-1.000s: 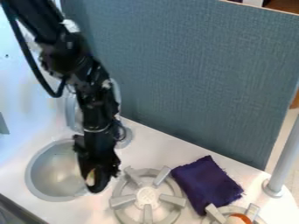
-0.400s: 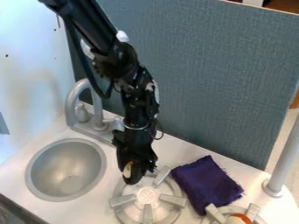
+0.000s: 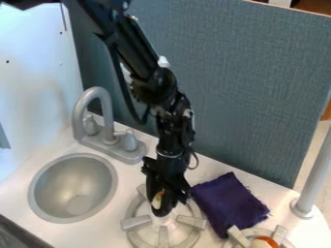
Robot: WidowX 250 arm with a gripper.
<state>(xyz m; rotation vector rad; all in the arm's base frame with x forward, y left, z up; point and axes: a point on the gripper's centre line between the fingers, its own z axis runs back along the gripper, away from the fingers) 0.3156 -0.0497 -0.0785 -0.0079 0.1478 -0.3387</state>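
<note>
In the camera view, the black robot arm (image 3: 158,82) comes down from the upper left; its black two-finger gripper (image 3: 161,211) hangs over the back part of a round, light-grey stove burner (image 3: 134,223) with raised spokes; the gripper is clamped on a small, cream-coloured object (image 3: 157,199), mostly hidden by the dark fingers, and whether it touches the burner I cannot tell.

A dark purple, folded fabric cloth (image 3: 229,201) lies just right of the burner, on the white countertop (image 3: 116,233); beyond it, at the bottom edge, a second light-grey burner (image 3: 239,238) bears a rounded white and orange-red item (image 3: 263,242), partly cut off.

To the left is a round, grey metallic sink basin (image 3: 71,181); behind it stands a grey, curved faucet (image 3: 97,92) with two knobs; a blue-grey, textured panel (image 3: 239,87) rises behind the counter; a grey, upright pole (image 3: 315,179) stands at the right.
</note>
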